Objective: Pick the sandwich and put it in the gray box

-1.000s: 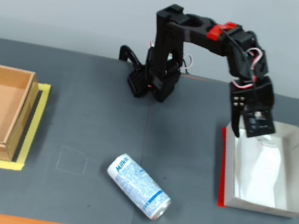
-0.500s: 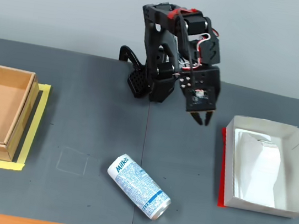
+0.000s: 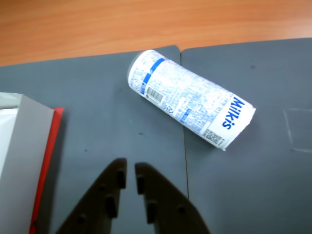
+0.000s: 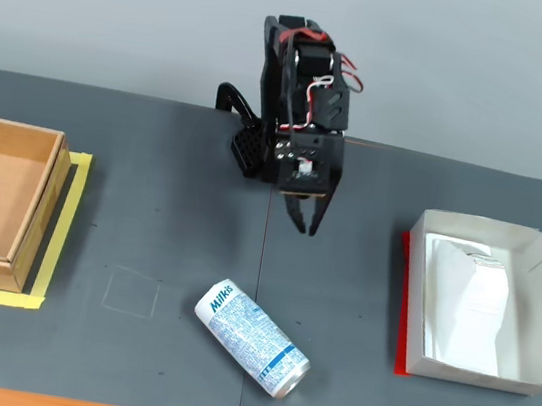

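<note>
The sandwich (image 4: pixel 472 304), a flat white packet with a small printed label at its far end, lies inside the gray box (image 4: pixel 469 373) at the right of the fixed view. My gripper (image 4: pixel 302 224) hangs over the dark mat near the arm's base, well to the left of the box and apart from it. In the wrist view the gripper (image 3: pixel 129 171) points down at bare mat, its two fingers almost touching with nothing between them. The gray box's wall (image 3: pixel 23 146) and red strip (image 3: pixel 47 165) show at the left edge of that view.
A blue-and-white Milkis can (image 4: pixel 252 339) lies on its side on the mat near the front, also in the wrist view (image 3: pixel 190 97). A brown cardboard box (image 4: pixel 36 205) on yellow tape sits at the far left. The orange table edge (image 3: pixel 146 24) borders the mat.
The arm has swung left from above the gray box to the middle of the mat and folded back toward its base. The sandwich has stayed in the box.
</note>
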Controlling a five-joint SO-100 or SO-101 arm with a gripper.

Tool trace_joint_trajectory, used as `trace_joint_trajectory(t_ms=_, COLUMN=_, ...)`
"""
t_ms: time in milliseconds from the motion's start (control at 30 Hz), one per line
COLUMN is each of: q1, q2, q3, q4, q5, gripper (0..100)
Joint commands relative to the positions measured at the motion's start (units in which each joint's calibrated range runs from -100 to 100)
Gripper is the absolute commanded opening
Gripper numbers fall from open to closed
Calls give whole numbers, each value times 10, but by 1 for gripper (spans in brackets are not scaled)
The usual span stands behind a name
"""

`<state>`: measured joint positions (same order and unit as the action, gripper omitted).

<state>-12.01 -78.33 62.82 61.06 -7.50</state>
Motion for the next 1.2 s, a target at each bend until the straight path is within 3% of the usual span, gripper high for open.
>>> trace_joint_trajectory(t_ms=0, q1=15, q2=-51, q3=74, q4=-32, q5=2, gripper=2)
trace_joint_trajectory(t_ms=333, q1=56, q2=-209, q3=242, q4=-64, q5=7, gripper=2)
trace_joint_trajectory(t_ms=500, q1=57, q2=-210, q3=309, q4=-64, q5=7, gripper=2)
trace_joint_trajectory(t_ms=833, q1=71, q2=-210, q3=370, q4=-144, q5=71, gripper=2)
trace_joint_trajectory(t_ms=1167, q1=89, q2=-211, q3=370, q4=-98, q5=70, gripper=2)
